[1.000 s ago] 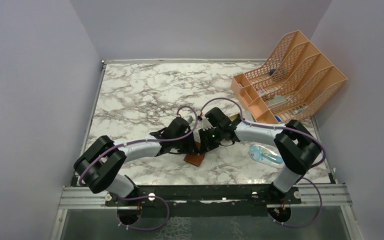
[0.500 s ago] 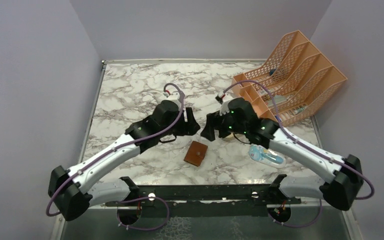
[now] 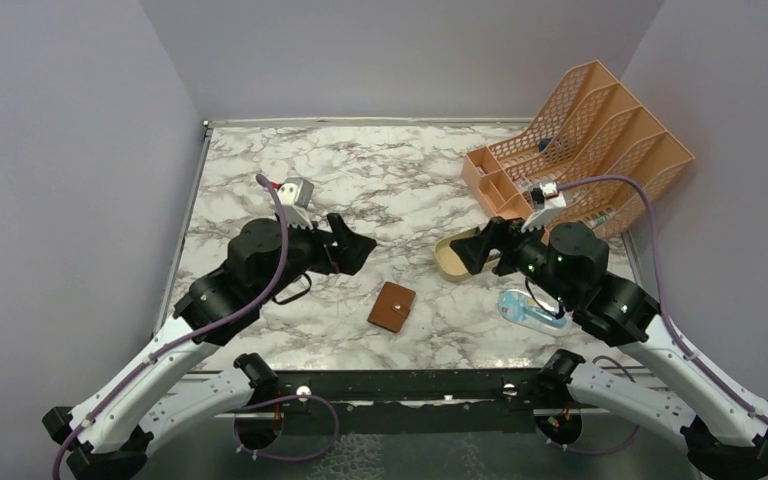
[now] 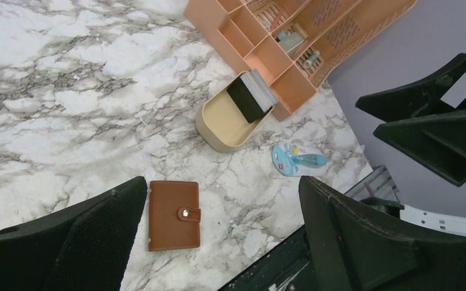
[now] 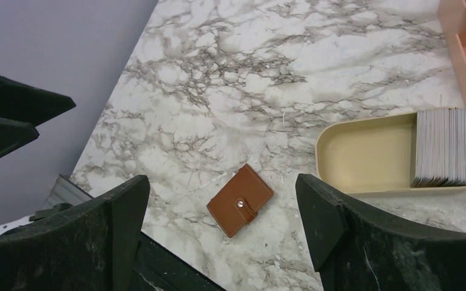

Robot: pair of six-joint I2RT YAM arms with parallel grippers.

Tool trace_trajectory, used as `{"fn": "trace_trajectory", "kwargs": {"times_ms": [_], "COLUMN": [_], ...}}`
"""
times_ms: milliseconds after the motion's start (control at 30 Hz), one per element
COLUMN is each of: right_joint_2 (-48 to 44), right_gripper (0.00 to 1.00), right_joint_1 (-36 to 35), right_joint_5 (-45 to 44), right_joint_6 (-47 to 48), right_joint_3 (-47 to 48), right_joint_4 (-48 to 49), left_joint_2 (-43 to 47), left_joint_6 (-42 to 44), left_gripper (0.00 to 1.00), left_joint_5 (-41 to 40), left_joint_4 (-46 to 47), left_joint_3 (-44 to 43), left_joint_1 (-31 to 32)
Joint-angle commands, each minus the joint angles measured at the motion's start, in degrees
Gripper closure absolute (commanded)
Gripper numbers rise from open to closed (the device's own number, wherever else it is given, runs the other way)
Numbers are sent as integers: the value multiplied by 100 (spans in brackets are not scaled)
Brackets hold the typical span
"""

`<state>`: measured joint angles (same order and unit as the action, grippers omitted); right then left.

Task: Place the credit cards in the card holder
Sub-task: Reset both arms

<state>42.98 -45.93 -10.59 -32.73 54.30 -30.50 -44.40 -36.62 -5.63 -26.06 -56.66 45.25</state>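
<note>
The card holder [image 3: 392,307] lies closed and flat on the marble near the front edge, its strap snapped over the stud. It also shows in both wrist views, as a brown holder [image 4: 174,214] and again as the same holder [image 5: 240,199]. The credit cards [image 5: 445,147] stand as a stack on edge at one end of the tan oval tray [image 5: 364,154]; the stack [image 4: 252,96] shows a dark face. My left gripper [image 3: 355,244] hovers open above and left of the holder. Open as well, my right gripper [image 3: 482,250] hangs over the tray [image 3: 447,262]. Neither holds anything.
An orange mesh file rack [image 3: 585,150] fills the back right corner, just behind the tray. A blue-and-clear packet [image 3: 530,310] lies on the marble right of the card holder. The black front rail [image 3: 410,385] runs along the near edge. Grey walls close in both sides.
Both arms have lifted off the card holder and drawn apart, left arm leftwards, right arm rightwards. Both grippers went from shut to open. The holder stays closed on the marble.
</note>
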Motion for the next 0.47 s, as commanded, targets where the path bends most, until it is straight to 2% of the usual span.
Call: {"fn": "trace_trajectory", "kwargs": {"times_ms": [0, 200, 433], "right_joint_2": [-17, 43, -173], "right_gripper": [8, 8, 8], "right_joint_1": [-32, -30, -30], "right_joint_5": [-420, -581, -834], "right_joint_6": [-352, -576, -441], "right_joint_3": [-324, -474, -479], "right_joint_4": [-256, -139, -59], "left_joint_2": [392, 756, 805], "left_joint_6": [13, -159, -151], "left_gripper": [1, 1, 1], "left_joint_5": [-141, -211, -362], "left_joint_4": [-14, 59, 69], "left_joint_3": [489, 1008, 1183], "left_joint_1": [19, 16, 19]}}
